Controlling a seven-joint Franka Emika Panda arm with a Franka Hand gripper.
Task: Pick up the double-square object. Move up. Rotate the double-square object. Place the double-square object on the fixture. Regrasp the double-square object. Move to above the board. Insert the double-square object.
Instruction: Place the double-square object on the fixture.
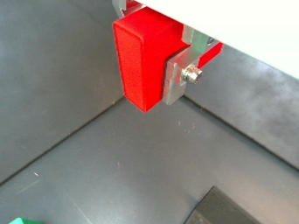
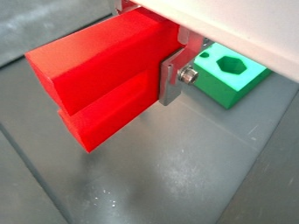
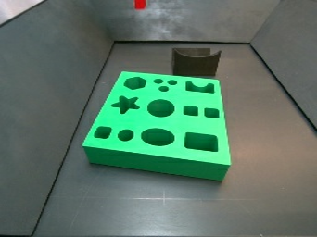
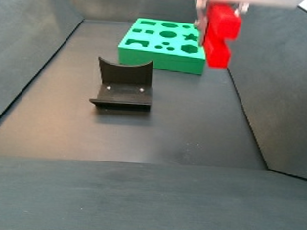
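**Piece lifted, fixture step not yet done**

We see the end effector high above the desk, its silver fingers pinching the double-square object. The red piece hangs clear of everything; in a side view it sits well above the floor, off to the side of the fixture and nearer than the board.

We judge that pick-up and lift are done. Whether the rotation is finished we cannot tell. The fixture stands empty in both side views, so placing, regrasping, travel over the board and insertion are all left.

The piece's long axis runs roughly horizontal: in a side view the two squares stack one above the other, gripped at the upper one, the lower nearer the desk. A wrist view shows the double-square object with its broad stepped face.
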